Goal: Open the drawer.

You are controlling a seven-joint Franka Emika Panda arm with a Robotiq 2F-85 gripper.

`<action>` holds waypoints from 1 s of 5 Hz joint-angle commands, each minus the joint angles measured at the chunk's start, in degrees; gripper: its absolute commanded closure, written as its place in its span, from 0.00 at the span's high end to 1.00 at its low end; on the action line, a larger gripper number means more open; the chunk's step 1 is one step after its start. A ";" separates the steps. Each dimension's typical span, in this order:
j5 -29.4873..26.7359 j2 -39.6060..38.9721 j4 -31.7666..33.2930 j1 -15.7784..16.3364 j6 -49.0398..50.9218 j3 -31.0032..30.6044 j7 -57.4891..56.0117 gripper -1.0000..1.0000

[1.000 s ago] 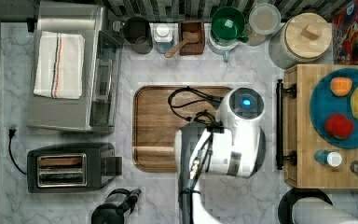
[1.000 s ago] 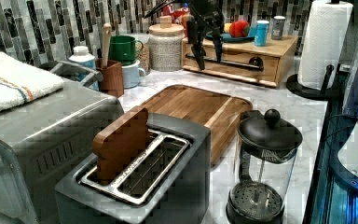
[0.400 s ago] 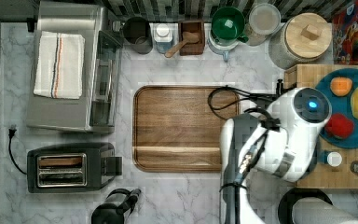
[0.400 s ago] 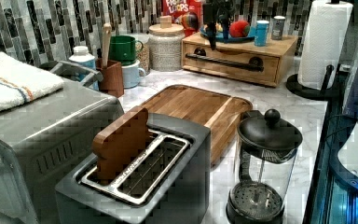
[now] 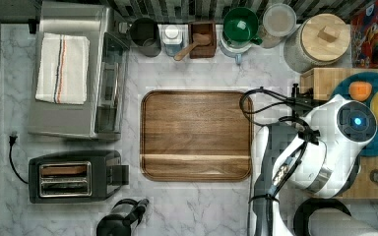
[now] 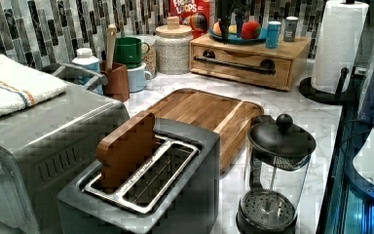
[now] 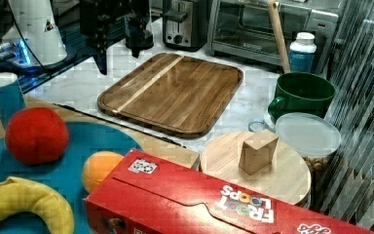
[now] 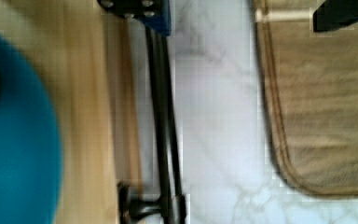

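The drawer (image 6: 246, 73) is a light bamboo box at the back of the counter in the left view, and it stands shut. Its thin black bar handle (image 6: 233, 63) runs along the front. A blue plate of fruit (image 6: 238, 34) sits on top of it. My gripper (image 6: 230, 22) hangs just above the box, near the plate. In the wrist view the gripper (image 8: 240, 11) is open. One finger (image 8: 137, 9) is over the handle (image 8: 161, 116) and the other (image 8: 345, 14) is over the brown tray's edge. In the top view my arm (image 5: 325, 142) covers most of the drawer (image 5: 320, 78).
The brown wooden tray (image 5: 197, 135) lies mid-counter beside the drawer. A steel oven (image 5: 74, 73) and a toaster (image 5: 74, 177) stand on the top view's left. Also here are a French press (image 6: 275, 180), a paper towel roll (image 6: 338, 44), mugs and a lidded jar (image 5: 317, 42).
My arm has swung from over the brown tray toward the top view's right and is now above the drawer box. The drawer has not moved.
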State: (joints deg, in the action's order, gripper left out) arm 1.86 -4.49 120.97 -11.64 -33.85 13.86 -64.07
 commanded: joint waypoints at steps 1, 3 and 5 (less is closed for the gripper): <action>0.37 -3.06 -1.40 0.18 -6.95 -3.82 -5.08 1.00; 2.81 -6.84 -1.54 -1.15 -10.12 -2.78 -6.92 1.00; -3.23 -9.50 -0.01 -4.56 -14.16 -2.63 -14.17 1.00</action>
State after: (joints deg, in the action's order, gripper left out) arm 0.98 -13.17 121.75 -14.56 -44.65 11.33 -74.31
